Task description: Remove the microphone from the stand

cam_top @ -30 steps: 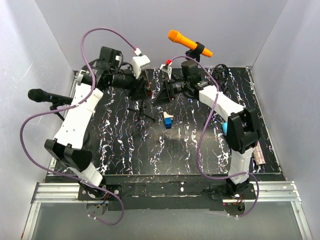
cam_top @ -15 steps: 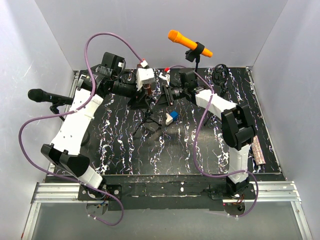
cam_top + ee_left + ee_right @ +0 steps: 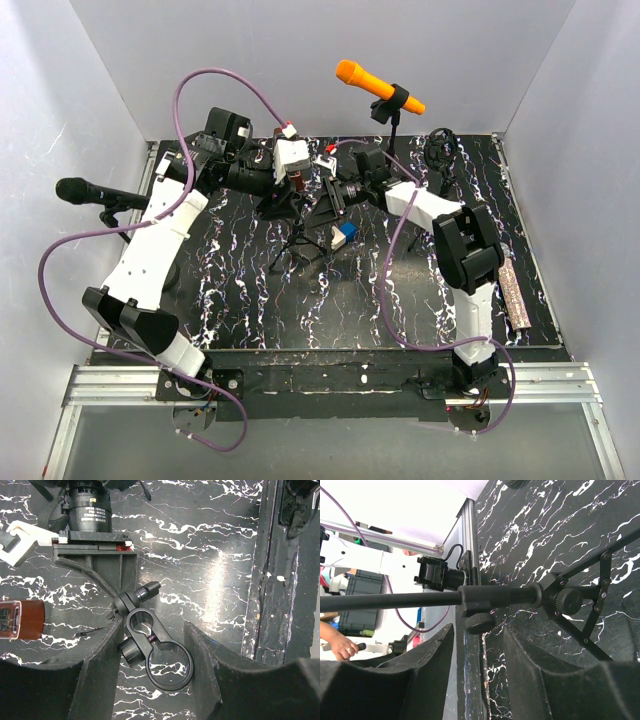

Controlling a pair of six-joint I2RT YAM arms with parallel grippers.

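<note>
A small black tripod stand (image 3: 296, 238) stands mid-table. Its ring clip (image 3: 162, 657) is empty and sits between my left gripper's fingers (image 3: 101, 670), touching both. My left gripper (image 3: 292, 192) is over the stand's top. My right gripper (image 3: 330, 200) is open at the stand's right side. In the right wrist view the stand's pole (image 3: 500, 596) runs across my right gripper's (image 3: 478, 630) fingertips, with its knob (image 3: 480, 623) between them, not gripped. An orange microphone (image 3: 375, 88) sits in a stand at the back. A black microphone (image 3: 85, 190) sits on a stand at the far left.
A small blue and white block (image 3: 340, 237) lies beside the tripod's feet. A black coiled thing (image 3: 440, 150) is at the back right. A speckled roll (image 3: 515, 295) lies at the right edge. White walls close three sides. Purple cables loop over both arms.
Both grippers have closed in on the tripod stand; my right gripper moved down. The tripod's feet have shifted toward the front. The blue block shifted slightly.
</note>
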